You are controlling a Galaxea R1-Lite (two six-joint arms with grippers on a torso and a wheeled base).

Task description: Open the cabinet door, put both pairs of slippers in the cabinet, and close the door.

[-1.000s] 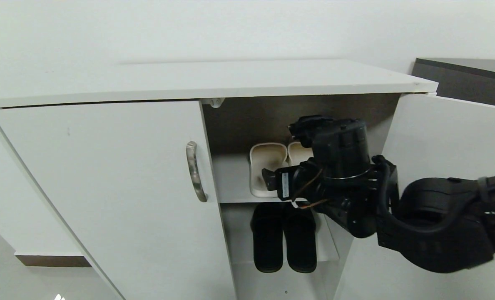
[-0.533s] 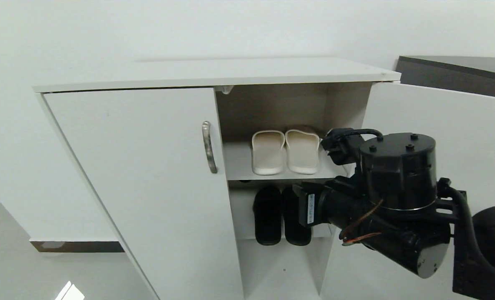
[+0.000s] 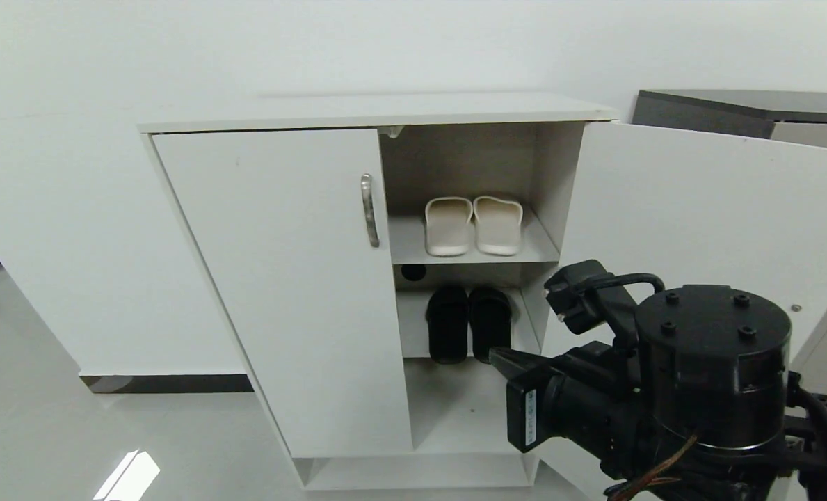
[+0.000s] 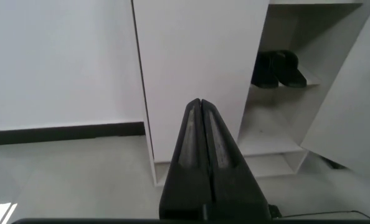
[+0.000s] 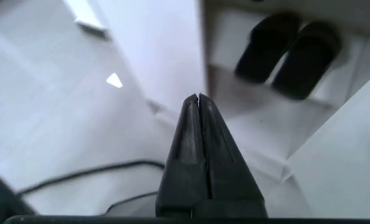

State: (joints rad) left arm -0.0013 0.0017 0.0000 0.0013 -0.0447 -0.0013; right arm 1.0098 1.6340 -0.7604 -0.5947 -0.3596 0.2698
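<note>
The white cabinet (image 3: pixel 378 111) has its left door (image 3: pixel 281 278) closed and its right door (image 3: pixel 698 209) swung wide open. A pair of white slippers (image 3: pixel 474 225) lies on the upper shelf. A pair of black slippers (image 3: pixel 469 323) (image 4: pixel 278 68) (image 5: pixel 291 53) lies on the shelf below. My right gripper (image 3: pixel 502 360) (image 5: pixel 199 99) is shut and holds nothing; it hangs outside the cabinet, low and in front of the open side. My left gripper (image 4: pixel 200 104) is shut and empty, low in front of the closed left door.
A metal handle (image 3: pixel 366 210) runs down the left door's edge. The bottom compartment (image 3: pixel 455 417) holds nothing. A dark cable (image 5: pixel 79 180) lies on the grey floor (image 3: pixel 72 431). A grey unit (image 3: pixel 747 111) stands behind the open door.
The head camera has drawn back from the cabinet, so more of it and the floor shows. My right arm has come away from the upper shelf to a spot outside the cabinet.
</note>
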